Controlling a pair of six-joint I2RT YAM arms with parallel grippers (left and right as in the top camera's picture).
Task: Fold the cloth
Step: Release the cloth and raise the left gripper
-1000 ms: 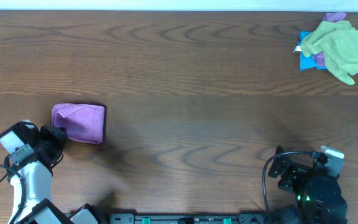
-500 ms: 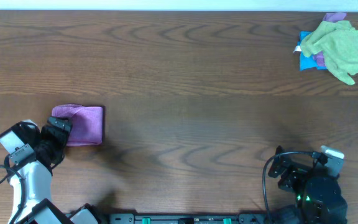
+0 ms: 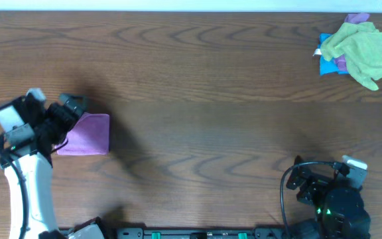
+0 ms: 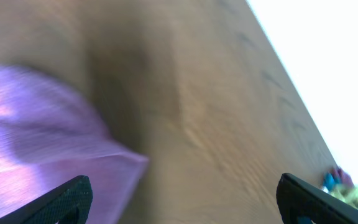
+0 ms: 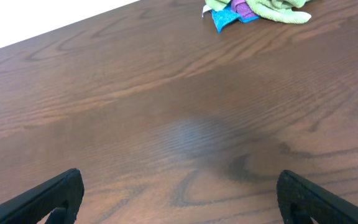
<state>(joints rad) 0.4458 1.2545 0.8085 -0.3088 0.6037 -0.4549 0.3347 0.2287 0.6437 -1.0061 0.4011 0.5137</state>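
Note:
The cloth (image 3: 88,135) is a lilac towel lying folded in a small rectangle at the table's left side. My left gripper (image 3: 63,118) hovers over its left edge, raised off it, jaws wide open and holding nothing. In the left wrist view the cloth (image 4: 36,143) fills the lower left, blurred, with one fingertip (image 4: 73,194) over it and bare wood between the fingers. My right gripper (image 3: 304,180) rests near the front right edge, far from the cloth. It is open over bare wood in the right wrist view (image 5: 179,193).
A pile of other cloths sits at the back right corner: a yellow-green one (image 3: 363,46) on top of a blue one (image 3: 325,65), with a bit of purple showing. The same pile (image 5: 260,7) shows at the top of the right wrist view.
My left gripper opened and let go of the cloth, then rose and moved toward the back. The cloth settled flat into its folded shape. The right arm has not moved.

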